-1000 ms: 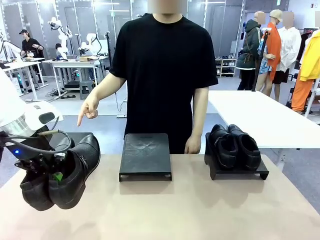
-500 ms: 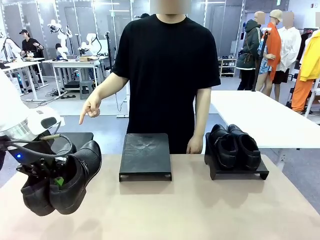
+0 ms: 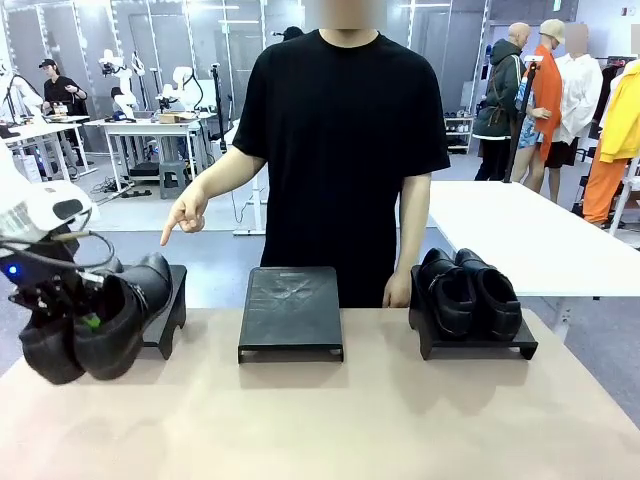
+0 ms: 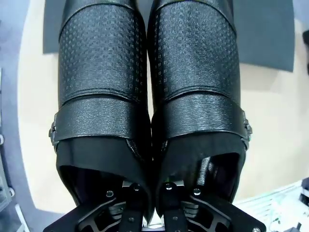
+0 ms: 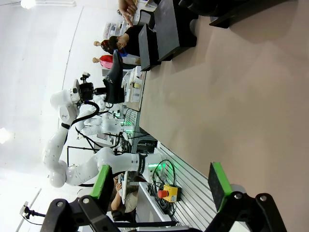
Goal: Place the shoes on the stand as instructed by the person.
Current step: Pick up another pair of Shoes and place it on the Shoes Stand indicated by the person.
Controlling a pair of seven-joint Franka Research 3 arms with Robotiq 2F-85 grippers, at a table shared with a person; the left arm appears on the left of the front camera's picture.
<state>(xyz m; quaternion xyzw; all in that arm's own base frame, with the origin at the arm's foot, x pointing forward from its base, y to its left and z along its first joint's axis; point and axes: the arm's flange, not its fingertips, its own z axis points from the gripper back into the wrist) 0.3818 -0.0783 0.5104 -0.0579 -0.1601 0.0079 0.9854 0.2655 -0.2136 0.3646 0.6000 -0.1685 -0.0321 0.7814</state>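
Observation:
A pair of glossy black shoes (image 3: 135, 295) hangs tilted, toes forward, just left of and in front of the left black stand (image 3: 170, 305). My left gripper (image 3: 88, 322) is shut on the pair's touching inner walls. The left wrist view looks down both shoes (image 4: 193, 72) from the left gripper (image 4: 149, 210), with the stand (image 4: 265, 34) beyond the toes. The person (image 3: 340, 140) points a hand (image 3: 185, 215) down over the left stand. Another pair of shoes (image 3: 468, 292) sits on the right stand (image 3: 480, 345). My right gripper (image 5: 161, 186) is open above the table, holding nothing.
A bare black middle stand (image 3: 290, 310) sits at the table's far edge (image 3: 380, 315). The person's other hand (image 3: 398, 290) rests by the right stand. A white table (image 3: 520, 230) stands behind on the right.
My left arm has carried the shoes leftward and higher, uncovering the left stand beside them. The person's pointing hand has stayed over that stand.

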